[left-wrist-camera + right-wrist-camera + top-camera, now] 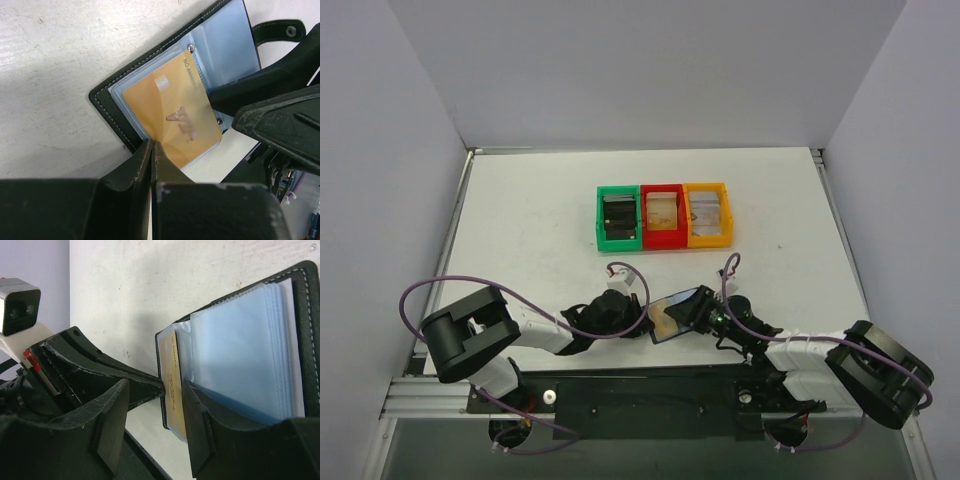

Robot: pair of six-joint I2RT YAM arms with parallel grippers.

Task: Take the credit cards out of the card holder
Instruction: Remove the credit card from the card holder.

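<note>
The tan credit card [170, 112] — thin, likely stiff and slick — lies in its sleeve with the closed left jaws at its edge; the open card holder [225, 45] is straddled by parted right jaws.

On the tan credit card [170, 115], a blurred "VISA"-like logo and "NO" before unreadable digits.

My top camera is looking down from high behind my bases, taking in the whole table [520, 230] from afar. My left wrist camera is peering past my left gripper [152, 145] at the bottom of its frame, close over the card holder [107, 100], while my right wrist camera is facing it from the opposite side, past my right gripper [156, 390]. All three are sharing that card holder and its tan credit card [170, 115].
</note>
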